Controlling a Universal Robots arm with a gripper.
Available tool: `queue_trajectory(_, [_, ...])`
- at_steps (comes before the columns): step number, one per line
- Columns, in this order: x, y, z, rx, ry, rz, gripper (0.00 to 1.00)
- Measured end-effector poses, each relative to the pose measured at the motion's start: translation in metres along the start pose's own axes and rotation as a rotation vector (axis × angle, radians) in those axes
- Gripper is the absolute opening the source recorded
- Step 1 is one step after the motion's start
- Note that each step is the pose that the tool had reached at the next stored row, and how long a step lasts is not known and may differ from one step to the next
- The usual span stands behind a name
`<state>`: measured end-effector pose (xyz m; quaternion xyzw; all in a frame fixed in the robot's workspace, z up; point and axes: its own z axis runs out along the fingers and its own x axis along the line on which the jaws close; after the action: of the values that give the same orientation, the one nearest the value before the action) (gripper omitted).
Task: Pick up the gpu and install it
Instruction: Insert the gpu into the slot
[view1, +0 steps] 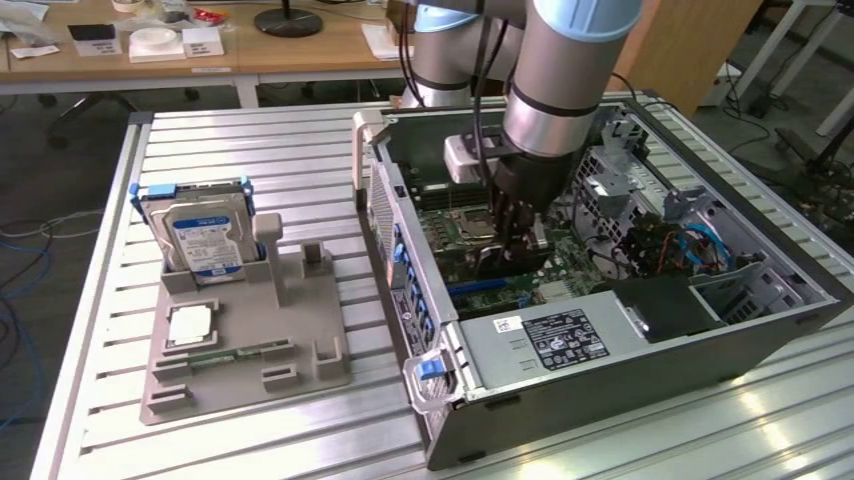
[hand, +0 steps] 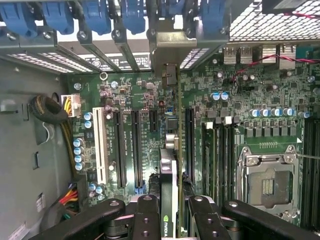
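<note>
The open computer case is found holding the motherboard. The gpu, thin and edge-on, is gripped by the hand above the slots, apparently unseated. A hard drive is racked at the case's nine o'clock.

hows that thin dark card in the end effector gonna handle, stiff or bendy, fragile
The thin dark circuit-board card is probably stiff: it hangs straight, edge-on, between the end effector's black fingers. Likely light for its length, being so slim. Probably fragile: sideways knocks against the green motherboard could harm it.
</note>
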<state>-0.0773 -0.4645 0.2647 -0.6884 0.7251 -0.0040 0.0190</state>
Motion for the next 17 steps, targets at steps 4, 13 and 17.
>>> queue_trajectory(4, [0.0001,0.0020,0.0009,0.0000,-0.0001,0.000,0.27])
queue_trajectory(13, [0.0002,0.0045,0.0059,0.0001,-0.0002,0.000,0.27])
queue_trajectory(17, [0.0002,0.0047,0.0066,0.0001,-0.0002,0.000,0.27])
